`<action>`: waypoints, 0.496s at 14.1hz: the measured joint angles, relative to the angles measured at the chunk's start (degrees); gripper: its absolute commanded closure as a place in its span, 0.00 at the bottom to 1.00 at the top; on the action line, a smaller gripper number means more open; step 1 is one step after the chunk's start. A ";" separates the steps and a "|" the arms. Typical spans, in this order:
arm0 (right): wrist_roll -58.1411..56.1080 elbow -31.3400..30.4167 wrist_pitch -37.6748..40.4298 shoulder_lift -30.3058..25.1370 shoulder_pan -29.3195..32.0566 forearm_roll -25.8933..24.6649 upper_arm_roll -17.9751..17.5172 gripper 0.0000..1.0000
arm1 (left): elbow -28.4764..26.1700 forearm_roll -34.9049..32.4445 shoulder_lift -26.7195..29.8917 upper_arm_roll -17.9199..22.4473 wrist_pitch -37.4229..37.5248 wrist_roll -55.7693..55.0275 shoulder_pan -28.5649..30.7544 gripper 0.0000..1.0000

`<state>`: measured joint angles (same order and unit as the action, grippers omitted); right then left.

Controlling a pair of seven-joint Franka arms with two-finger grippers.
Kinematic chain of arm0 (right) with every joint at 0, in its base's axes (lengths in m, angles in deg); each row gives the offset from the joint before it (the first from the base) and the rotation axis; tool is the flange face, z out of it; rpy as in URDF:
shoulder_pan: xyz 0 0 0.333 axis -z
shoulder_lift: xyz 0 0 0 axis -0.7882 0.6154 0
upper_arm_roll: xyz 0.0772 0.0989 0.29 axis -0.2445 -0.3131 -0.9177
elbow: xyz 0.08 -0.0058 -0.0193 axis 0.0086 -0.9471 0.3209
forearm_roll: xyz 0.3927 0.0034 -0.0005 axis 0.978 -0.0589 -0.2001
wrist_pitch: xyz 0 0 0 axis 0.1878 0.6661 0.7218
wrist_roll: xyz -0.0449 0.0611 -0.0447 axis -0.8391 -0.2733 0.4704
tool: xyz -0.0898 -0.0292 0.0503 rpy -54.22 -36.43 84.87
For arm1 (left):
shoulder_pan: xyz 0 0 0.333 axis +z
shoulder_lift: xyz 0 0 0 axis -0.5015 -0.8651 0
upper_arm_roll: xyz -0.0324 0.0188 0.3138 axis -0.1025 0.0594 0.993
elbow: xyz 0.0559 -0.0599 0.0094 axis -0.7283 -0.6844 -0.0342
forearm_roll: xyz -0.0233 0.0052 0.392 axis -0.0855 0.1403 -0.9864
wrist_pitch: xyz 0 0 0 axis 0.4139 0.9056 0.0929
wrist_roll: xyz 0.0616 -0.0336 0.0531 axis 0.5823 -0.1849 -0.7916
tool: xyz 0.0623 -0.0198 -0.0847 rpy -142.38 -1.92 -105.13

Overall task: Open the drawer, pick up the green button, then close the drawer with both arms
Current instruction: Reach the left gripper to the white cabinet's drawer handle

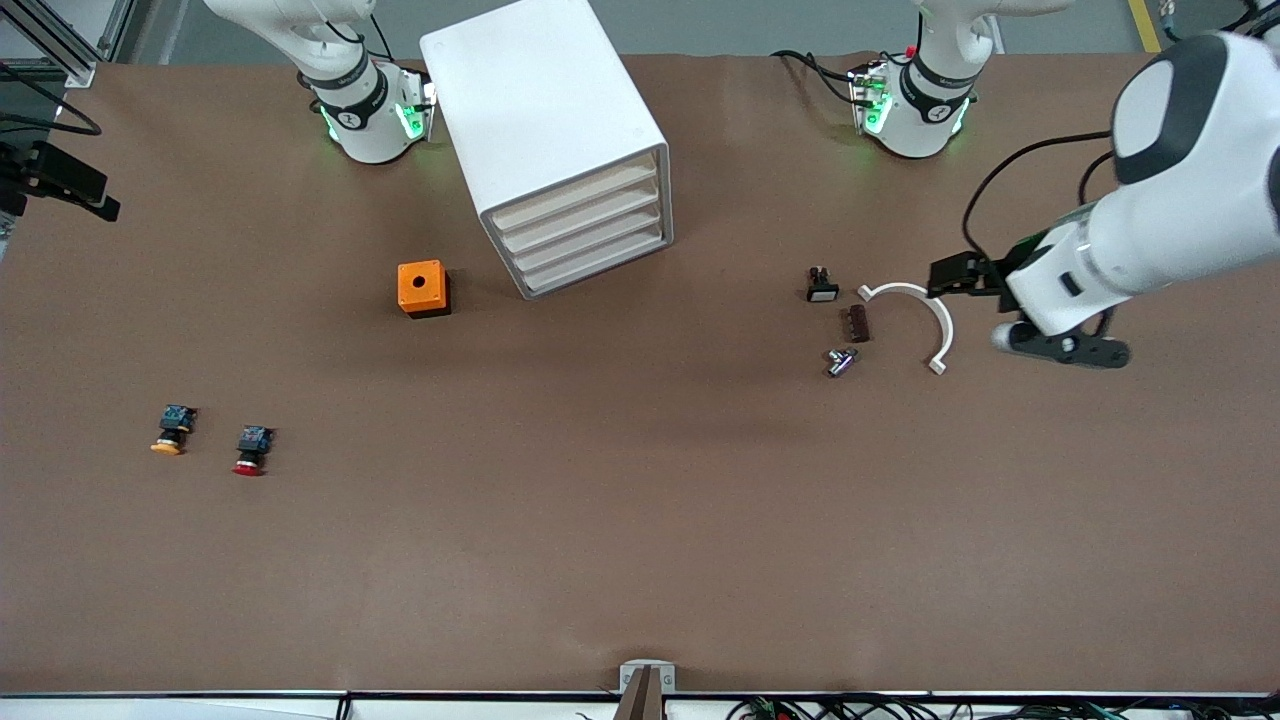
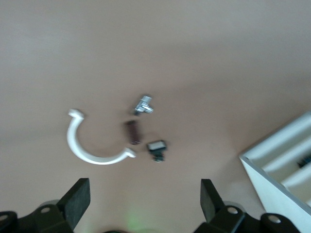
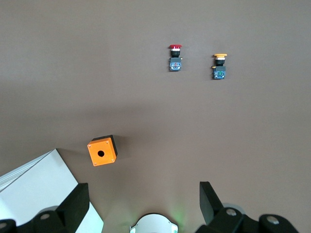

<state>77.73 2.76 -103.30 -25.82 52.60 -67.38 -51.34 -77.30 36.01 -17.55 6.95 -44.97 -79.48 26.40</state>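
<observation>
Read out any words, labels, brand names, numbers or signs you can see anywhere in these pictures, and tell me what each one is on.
No text can be read in any view.
Small light marks on the black joint bands of the two white robot arm bases: too small to read.
White boxy drawer cabinet, orange square box with a round hole, red-capped push button and orange-capped push button: no lettering shows.

An orange box (image 1: 423, 288), red-capped button (image 1: 251, 450), orange-capped button (image 1: 172, 430), white half-ring (image 1: 925, 312) and three small parts, perhaps connectors (image 1: 840, 322), lie on the desk (image 1: 640, 520).
</observation>
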 measured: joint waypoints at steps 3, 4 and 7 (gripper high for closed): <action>0.08 -0.16 0.11 0.22 -1.20 0.00 -0.42 0.00 | -0.42 6.40 -4.96 -3.06 0.05 0.99 -0.28 0.00; 0.09 -0.16 0.13 0.27 -1.32 0.00 -0.42 0.00 | -0.44 8.49 -6.67 -4.04 0.04 1.91 -0.33 0.00; 0.09 -0.16 0.21 0.30 -1.32 0.00 -0.40 0.00 | -0.55 14.11 -11.03 -6.38 0.00 6.28 -0.51 0.00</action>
<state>77.82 2.60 -103.10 -25.52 51.28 -67.38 -51.75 -77.85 50.11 -28.58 0.57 -44.97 -73.20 25.90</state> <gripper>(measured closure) 0.000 0.000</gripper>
